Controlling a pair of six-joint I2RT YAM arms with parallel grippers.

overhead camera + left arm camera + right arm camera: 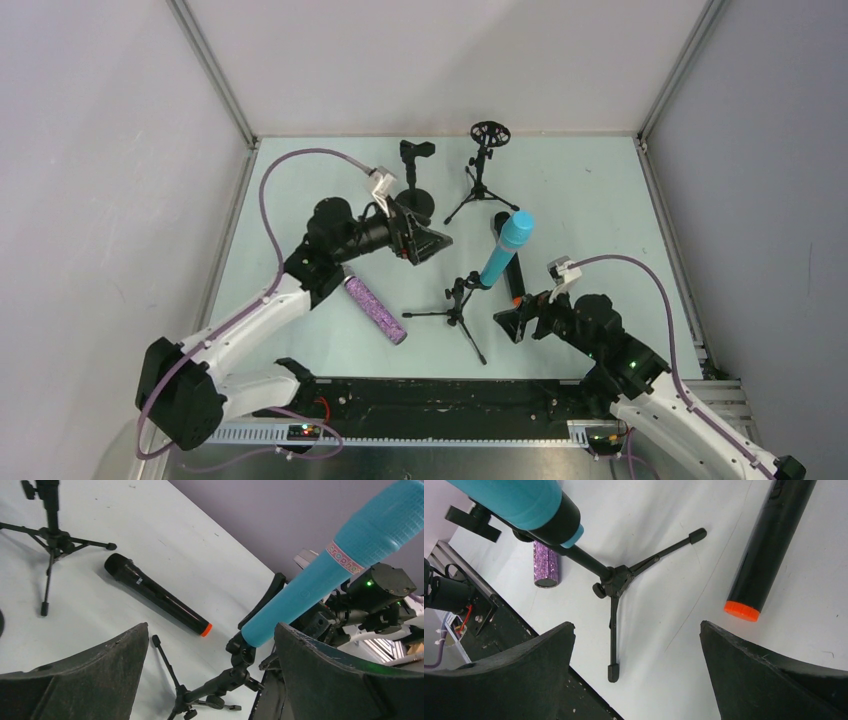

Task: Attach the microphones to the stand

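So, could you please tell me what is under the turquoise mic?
The turquoise mic sits in the clip of a tripod stand. Seen from above, it crosses over the black mic lying on the table, hiding its middle.

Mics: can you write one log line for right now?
turquoise mic: in near stand | black mic: lying flat | purple mic: lying flat | left hand: open, empty | right hand: open, empty

- Bright, even light falls from above; the pale green table top (590,200) shows only soft, faint shadows.
- All three pictures look sharp.
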